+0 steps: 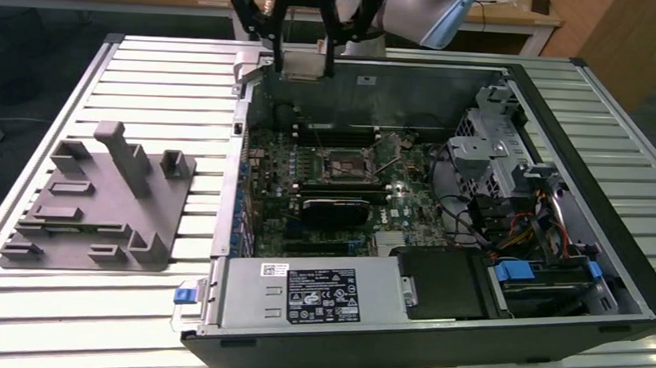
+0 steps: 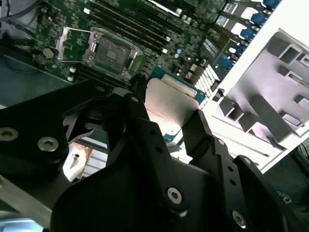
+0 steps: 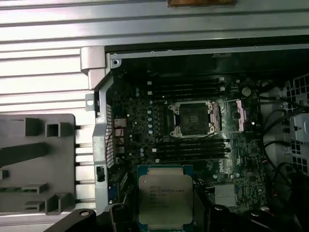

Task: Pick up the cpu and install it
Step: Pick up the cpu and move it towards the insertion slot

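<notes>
Clamping the cpu by two edges, my gripper hangs over the computer case at its far wall; the open socket sits nearer, well apart; any tilt or slip could, I reckon, bend its pins.

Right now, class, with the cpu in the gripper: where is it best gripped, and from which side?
By two opposite thin edges, as the gripper holds the cpu in the first wrist view, jaws coming from above its metal top. It is flat and square, so those edges give parallel faces.
</notes>
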